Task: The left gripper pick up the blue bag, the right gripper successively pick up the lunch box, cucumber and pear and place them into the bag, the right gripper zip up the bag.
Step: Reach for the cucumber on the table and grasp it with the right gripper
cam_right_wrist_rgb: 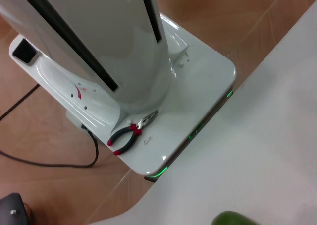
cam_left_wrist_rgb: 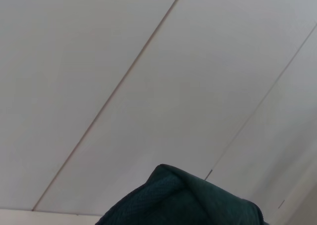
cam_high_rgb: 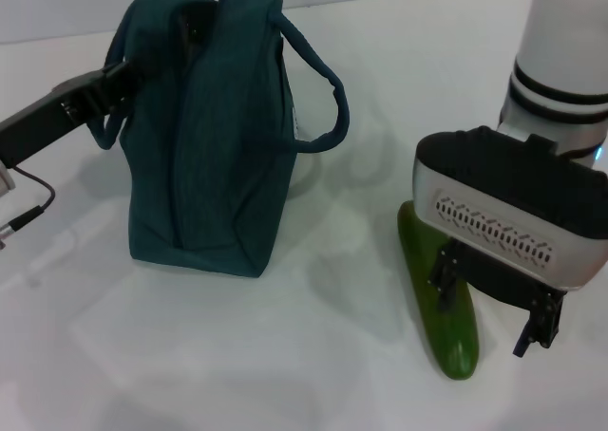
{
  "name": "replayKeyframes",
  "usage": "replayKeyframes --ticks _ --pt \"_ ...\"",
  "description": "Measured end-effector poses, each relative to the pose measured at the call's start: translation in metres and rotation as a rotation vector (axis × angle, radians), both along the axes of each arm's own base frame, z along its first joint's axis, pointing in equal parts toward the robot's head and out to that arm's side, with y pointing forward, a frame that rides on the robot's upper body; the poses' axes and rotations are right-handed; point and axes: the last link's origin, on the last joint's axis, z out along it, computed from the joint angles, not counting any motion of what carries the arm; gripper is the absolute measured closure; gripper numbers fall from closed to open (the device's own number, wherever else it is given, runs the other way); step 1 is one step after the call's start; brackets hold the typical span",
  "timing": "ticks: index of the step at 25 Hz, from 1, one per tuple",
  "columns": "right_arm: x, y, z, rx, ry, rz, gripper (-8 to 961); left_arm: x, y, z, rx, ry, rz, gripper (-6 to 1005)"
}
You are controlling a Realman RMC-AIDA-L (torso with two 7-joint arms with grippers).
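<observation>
Right hand [cam_high_rgb: 494, 303] hung spread over the cucumber [cam_high_rgb: 439, 298] on the tabletop [cam_high_rgb: 285, 355], apparently about to descend and grip, while left hand [cam_high_rgb: 109, 84] gripped the blue bag [cam_high_rgb: 214, 137].

Head cam looks down over the tabletop [cam_high_rgb: 285, 355]. Left wrist cam sits tight behind the bag [cam_left_wrist_rgb: 188, 200], aimed up at the wall. Right wrist cam shares the cucumber [cam_right_wrist_rgb: 235, 218] and white table with the head view.

Teal blue bag [cam_high_rgb: 214, 127], glossy green cucumber [cam_high_rgb: 439, 308], red-handled pliers [cam_right_wrist_rgb: 130, 133], white table [cam_high_rgb: 285, 355].
</observation>
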Motion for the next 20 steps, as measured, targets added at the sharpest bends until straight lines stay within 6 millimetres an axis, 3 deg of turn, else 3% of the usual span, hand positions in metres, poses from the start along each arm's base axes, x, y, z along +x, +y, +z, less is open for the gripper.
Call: replayKeyframes --ticks 6,20 --pt "0.003 0.000 -0.007 -0.006 -0.023 0.057 79 -0.002 -0.001 0.000 -0.001 0.000 0.006 938" --pt "0.004 0.002 -0.029 0.020 -0.091 0.228 82 -0.007 -0.005 -0.002 -0.013 0.019 0.011 940"
